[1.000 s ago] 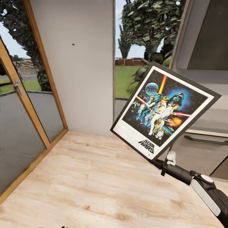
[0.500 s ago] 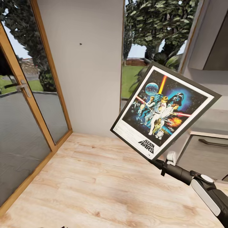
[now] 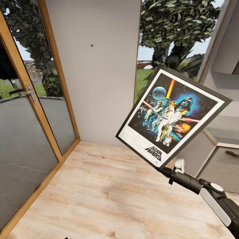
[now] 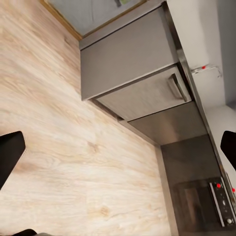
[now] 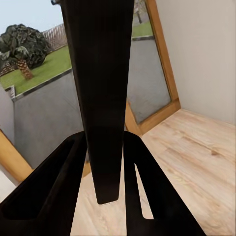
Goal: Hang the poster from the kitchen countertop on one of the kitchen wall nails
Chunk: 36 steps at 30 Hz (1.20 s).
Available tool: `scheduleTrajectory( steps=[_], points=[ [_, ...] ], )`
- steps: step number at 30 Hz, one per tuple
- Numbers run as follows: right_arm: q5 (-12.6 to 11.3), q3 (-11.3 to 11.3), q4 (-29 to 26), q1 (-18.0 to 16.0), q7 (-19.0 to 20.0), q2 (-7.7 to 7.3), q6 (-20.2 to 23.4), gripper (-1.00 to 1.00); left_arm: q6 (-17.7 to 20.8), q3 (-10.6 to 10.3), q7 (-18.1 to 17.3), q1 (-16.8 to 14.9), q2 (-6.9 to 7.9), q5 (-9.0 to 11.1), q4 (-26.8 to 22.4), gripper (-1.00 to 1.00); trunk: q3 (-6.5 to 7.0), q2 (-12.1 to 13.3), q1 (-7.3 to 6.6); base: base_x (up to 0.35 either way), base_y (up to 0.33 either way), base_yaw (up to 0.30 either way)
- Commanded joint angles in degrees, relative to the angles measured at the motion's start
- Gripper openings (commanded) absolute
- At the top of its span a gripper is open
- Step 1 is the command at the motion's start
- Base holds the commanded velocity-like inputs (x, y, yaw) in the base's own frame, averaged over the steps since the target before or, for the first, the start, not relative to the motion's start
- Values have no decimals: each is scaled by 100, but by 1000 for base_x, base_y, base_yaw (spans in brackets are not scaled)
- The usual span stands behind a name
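— What's ahead of you?
— A grey wall panel (image 3: 99, 73) with one small nail (image 3: 92, 44) high up, a glazed wooden door (image 3: 30, 109) to its left, pale wood floor (image 3: 109, 196) below.
— And the poster (image 3: 172, 116)?
— Tilted in the air, title strip lowest, your right gripper (image 3: 165, 169) clamped on its bottom corner; both fingers (image 5: 73, 172) press the frame edge.
— Your left gripper (image 4: 118, 157)?
— Spread wide, empty, over floor beside grey cabinets (image 4: 137, 83).

Black right arm (image 3: 186, 179) with white panels, black tool (image 5: 105, 196).
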Motion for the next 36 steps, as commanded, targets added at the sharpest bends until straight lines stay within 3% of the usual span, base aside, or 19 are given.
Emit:
scheduleTrajectory(
  steps=[1,19,36],
  points=[
    [-65,13,0,-9,11,-4,58,-100,60,-3,-10,2,3,25,-5,100,-11,-11,6,217,310,0],
    [-65,13,0,-9,11,-4,59,-100,61,-3,-10,2,9,25,-5,100,-11,-11,6,211,310,-6],
    [-65,13,-1,-9,11,-4,59,-100,61,3,-10,2,9,25,-5,100,-11,-11,6,171,320,-121]
  ],
)
